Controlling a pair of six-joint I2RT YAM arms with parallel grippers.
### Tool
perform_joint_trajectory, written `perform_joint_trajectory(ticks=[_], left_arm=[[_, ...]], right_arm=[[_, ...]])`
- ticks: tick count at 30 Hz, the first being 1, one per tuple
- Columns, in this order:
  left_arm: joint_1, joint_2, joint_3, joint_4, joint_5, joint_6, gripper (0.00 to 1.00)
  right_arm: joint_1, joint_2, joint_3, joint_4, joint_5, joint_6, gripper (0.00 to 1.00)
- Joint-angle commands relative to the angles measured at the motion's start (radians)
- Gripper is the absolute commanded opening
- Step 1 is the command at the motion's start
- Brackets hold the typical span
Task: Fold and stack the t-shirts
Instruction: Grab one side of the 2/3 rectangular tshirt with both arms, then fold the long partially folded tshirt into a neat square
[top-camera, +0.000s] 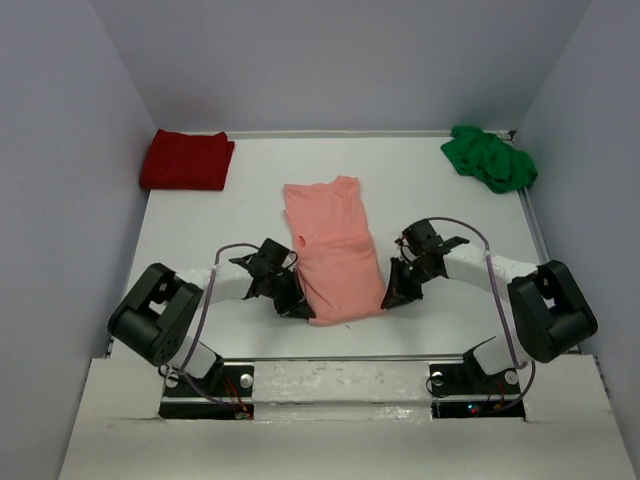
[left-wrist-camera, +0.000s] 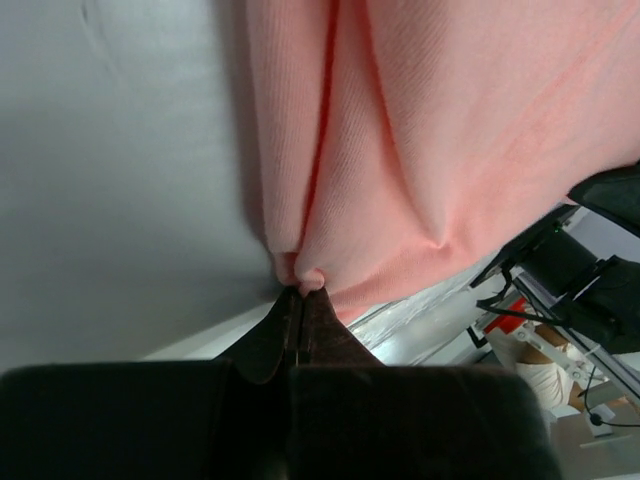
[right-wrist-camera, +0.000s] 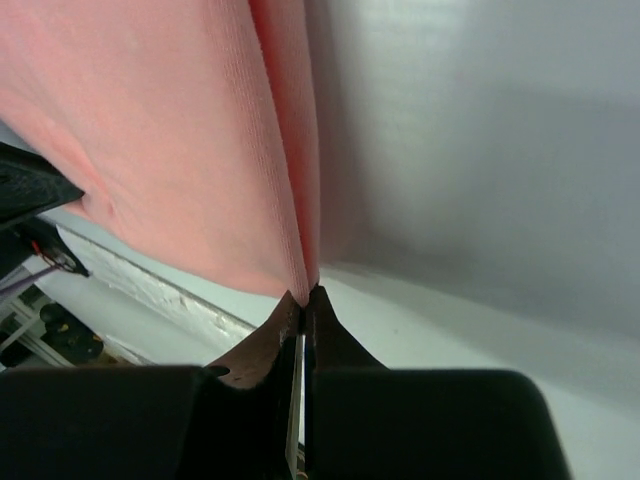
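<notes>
The salmon-pink t-shirt (top-camera: 334, 245) lies as a long narrow strip in the middle of the table, its sides folded in. My left gripper (top-camera: 300, 310) is shut on the shirt's near left corner; the left wrist view shows the cloth (left-wrist-camera: 420, 130) pinched at the fingertips (left-wrist-camera: 302, 292). My right gripper (top-camera: 391, 299) is shut on the near right corner; the right wrist view shows the cloth (right-wrist-camera: 180, 130) caught between the tips (right-wrist-camera: 304, 296). The near edge looks lifted a little. The dark red t-shirt (top-camera: 186, 159) lies folded at the far left. The bright green t-shirt (top-camera: 488, 158) lies crumpled at the far right.
White walls close in the table (top-camera: 440, 195) on the left, back and right. The arm bases stand at the near edge (top-camera: 340, 378). Bare white table surface lies on both sides of the pink shirt.
</notes>
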Motion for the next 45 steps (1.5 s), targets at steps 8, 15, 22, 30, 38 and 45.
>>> perform_joint_trajectory(ticks=[8,15,22,30,38,45], left_arm=[[-0.110,-0.113,0.018,-0.276,-0.176,-0.068,0.00],[-0.116,-0.167,0.161,-0.434,-0.246,-0.065,0.00],[-0.114,-0.161,0.401,-0.598,-0.293,-0.054,0.00],[-0.104,-0.110,0.509,-0.643,-0.302,-0.034,0.00],[-0.009,-0.078,0.615,-0.692,-0.337,0.025,0.00],[0.053,-0.053,0.721,-0.721,-0.352,0.067,0.00]], right_arm=[[0.008,-0.247,-0.081,-0.151,-0.061,0.007,0.00],[0.008,-0.306,-0.011,-0.225,-0.068,0.013,0.00],[0.008,-0.283,0.092,-0.269,-0.065,-0.010,0.00],[0.008,-0.253,0.212,-0.317,-0.016,-0.029,0.00],[0.008,-0.220,0.342,-0.338,0.031,-0.056,0.00],[0.008,-0.191,0.437,-0.349,0.048,-0.067,0.00]])
